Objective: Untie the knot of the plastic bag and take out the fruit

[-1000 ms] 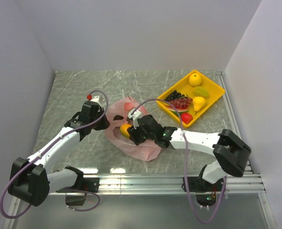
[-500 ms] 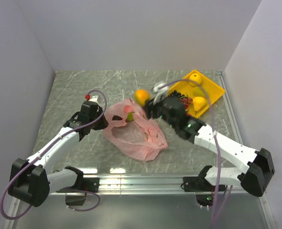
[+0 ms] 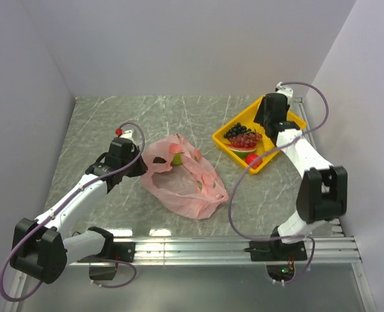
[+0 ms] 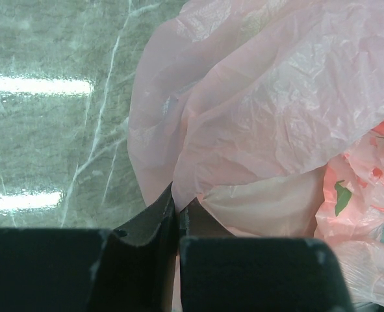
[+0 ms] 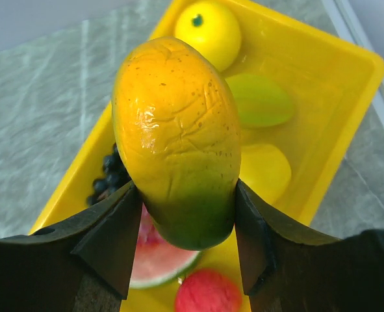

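Hovering above the far-right yellow plastic tray (image 5: 347, 71), the right gripper (image 5: 185, 211) clasps an orange-green toy mango (image 5: 175, 130), long axis pointing at the tray, while the left gripper (image 4: 177, 214) pinches the pink plastic bag (image 3: 185, 185) at its left edge.

The left pincer (image 4: 177, 207) has its two dark fingers (image 4: 146, 227) pressed together, with only a thin slit between them. A fold of the plastic bag (image 4: 276, 117) is pinched at their tips. From that pinch the thin pink film rises and spreads in crinkled, translucent layers, a paler layer showing through just beside the fingers. Further along the bag, red and green printed spots (image 4: 338, 198) mark the film. Beside the bag lies the grey-green marbled table (image 4: 55, 143), glossy, with two bright bands of reflected light across it.
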